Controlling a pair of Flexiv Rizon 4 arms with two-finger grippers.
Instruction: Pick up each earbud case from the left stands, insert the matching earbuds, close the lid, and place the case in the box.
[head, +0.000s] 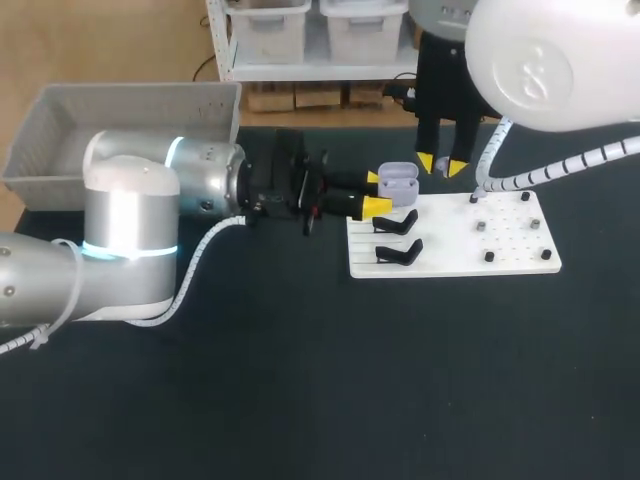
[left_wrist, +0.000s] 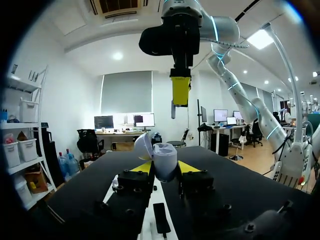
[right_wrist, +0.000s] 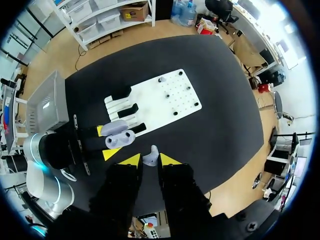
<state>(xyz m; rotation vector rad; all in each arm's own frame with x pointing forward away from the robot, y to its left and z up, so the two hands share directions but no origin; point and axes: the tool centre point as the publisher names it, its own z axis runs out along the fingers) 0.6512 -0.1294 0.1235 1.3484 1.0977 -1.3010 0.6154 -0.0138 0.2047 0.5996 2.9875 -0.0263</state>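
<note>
Bright, even overhead light here. In the head view the right arm's white housing (head: 550, 60) glares at one o'clock, the white board (head: 455, 240) shines at three, the black table (head: 300, 380) swallows shadows, and sheen streaks the left arm (head: 130, 200) at nine.

Black matte table (head: 300, 400) sitting on a light wood floor (head: 110, 45), with a white shelf rack (head: 320, 72) of pale bins (head: 268, 25) behind it. White walls (left_wrist: 75, 95), a shaded window (left_wrist: 126, 92), round ceiling lights (left_wrist: 118, 56) on.
</note>
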